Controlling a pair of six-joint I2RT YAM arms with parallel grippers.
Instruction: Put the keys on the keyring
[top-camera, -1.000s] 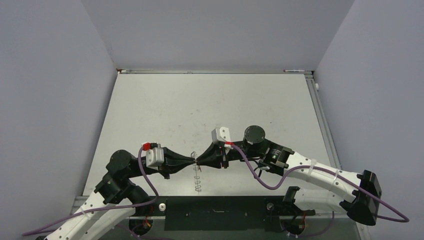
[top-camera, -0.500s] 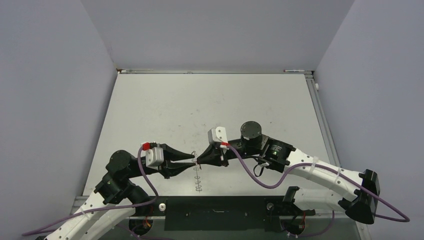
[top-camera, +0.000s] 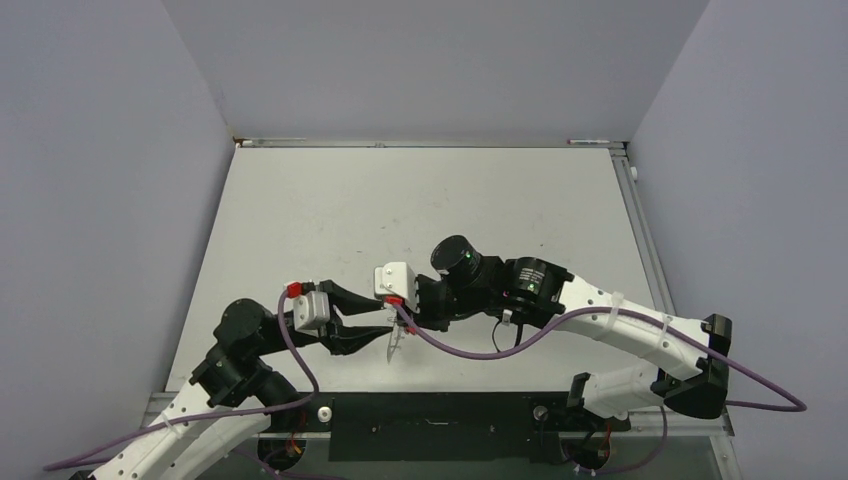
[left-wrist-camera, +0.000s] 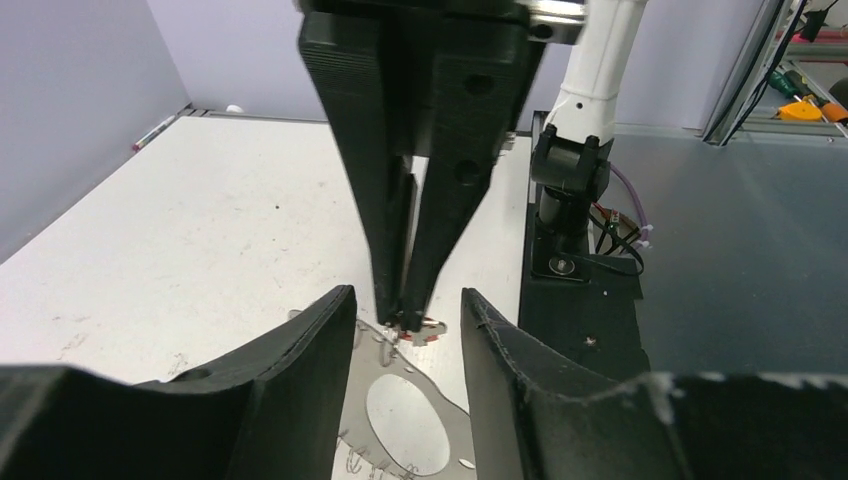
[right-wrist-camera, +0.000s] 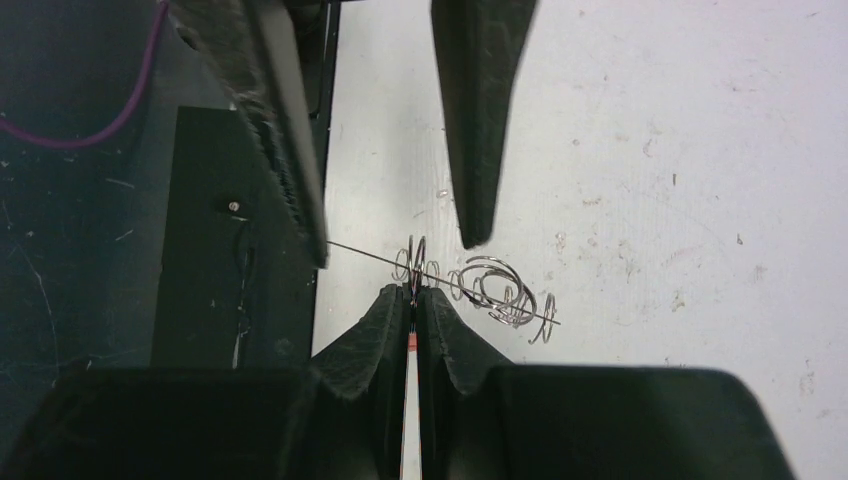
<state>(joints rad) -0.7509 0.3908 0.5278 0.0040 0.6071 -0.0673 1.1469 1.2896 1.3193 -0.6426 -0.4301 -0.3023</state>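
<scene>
Moved: L gripper (left-wrist-camera: 407, 300) has gone from pinched to partly open; R arm has swung left, putting R gripper (right-wrist-camera: 413, 293) betw. the L fingers.
L wall (top-camera: 100, 200): well apart from the work.
Table (top-camera: 400, 210): work sits near its near edge, by black base plate (top-camera: 430, 415); far edge well apart.
L gripper: fingers spread, gripping nothing; one tip just beside keyring wire.
Keyring (top-camera: 393, 346): tilted, at R fingertips, small loops (right-wrist-camera: 495, 285) bunched on rim; R gripper carries it.
Key (left-wrist-camera: 430, 333): red head shows at R tips.
R gripper: fingers pressed together on key.
R wall (top-camera: 760, 200): well apart.
</scene>
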